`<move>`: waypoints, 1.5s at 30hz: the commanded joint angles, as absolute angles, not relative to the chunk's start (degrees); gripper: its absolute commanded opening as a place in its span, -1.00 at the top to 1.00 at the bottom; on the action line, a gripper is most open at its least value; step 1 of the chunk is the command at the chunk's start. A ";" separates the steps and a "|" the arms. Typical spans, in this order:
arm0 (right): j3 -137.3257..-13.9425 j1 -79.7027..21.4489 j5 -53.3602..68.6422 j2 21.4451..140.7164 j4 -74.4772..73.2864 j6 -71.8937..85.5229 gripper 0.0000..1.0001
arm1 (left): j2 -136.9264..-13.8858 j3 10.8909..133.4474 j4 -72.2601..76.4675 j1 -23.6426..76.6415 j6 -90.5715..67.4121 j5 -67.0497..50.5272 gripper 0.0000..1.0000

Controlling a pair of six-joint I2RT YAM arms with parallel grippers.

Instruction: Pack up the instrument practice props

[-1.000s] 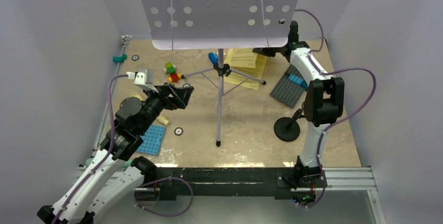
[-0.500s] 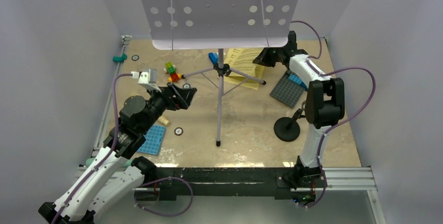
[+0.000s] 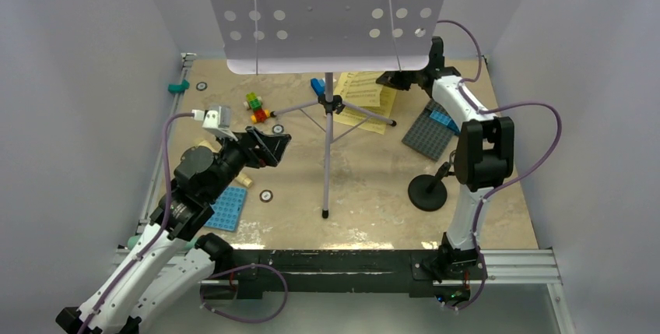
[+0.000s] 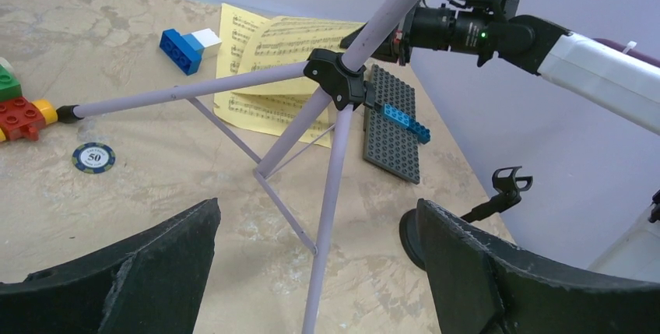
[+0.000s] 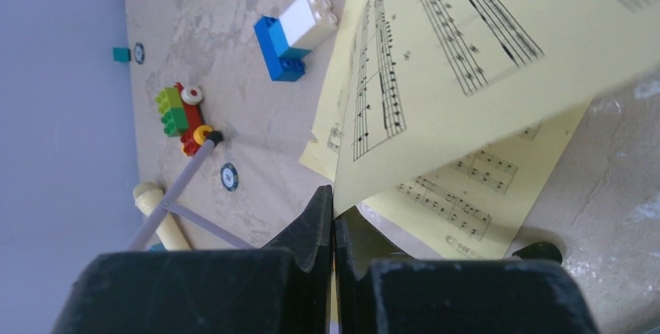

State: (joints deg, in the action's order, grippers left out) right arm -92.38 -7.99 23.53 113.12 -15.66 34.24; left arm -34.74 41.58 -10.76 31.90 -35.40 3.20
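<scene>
While the right gripper [image 5: 333, 208] held its jaws pressed together on the lower edge of one of the yellow sheet-music pages [image 5: 482, 30], lifting that sheet off those beneath, the others lay flat on the table [image 3: 373, 186] at upper centre of the overhead view, just right of the tripod hub. The surface was a mottled, marbled beige, closed in on three sides by plain pale walls [image 3: 78, 77], with a dark rail [image 3: 335, 260] across the bottom.

The tall music stand [image 3: 330, 104] stood mid-table, its perforated desk filling the top of the frame. Left of centre, the left gripper [image 3: 278, 141] hung above the surface with jaws spread wide, apart from the tripod legs ahead of it.

The black mic stand [image 3: 428, 191] stood at lower right beside the right arm. The cream toy microphone [image 5: 154, 208] lay at lower left of the right wrist view.

A grey baseplate [image 3: 424, 135] lay right of the pages, and a blue baseplate [image 3: 224, 208] at lower left. Coloured bricks [image 3: 255, 108] and a poker chip [image 4: 94, 157] sat left of the tripod.
</scene>
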 commanded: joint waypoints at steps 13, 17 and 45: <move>-121.57 -4.71 24.40 118.24 -21.05 32.65 1.00 | -33.98 43.14 -11.74 31.90 -33.66 4.46 -1.00; -124.43 -4.47 24.72 118.64 -20.58 32.89 1.00 | -34.43 43.25 -11.54 31.86 -33.32 4.65 -1.00; -96.06 -9.14 19.27 116.98 -20.59 33.05 0.82 | -33.31 40.93 -11.80 31.90 -38.21 0.88 -0.99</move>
State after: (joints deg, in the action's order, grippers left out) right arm -93.30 -9.32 21.78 115.59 -17.26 33.43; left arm -33.69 41.45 -12.14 31.90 -36.99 2.00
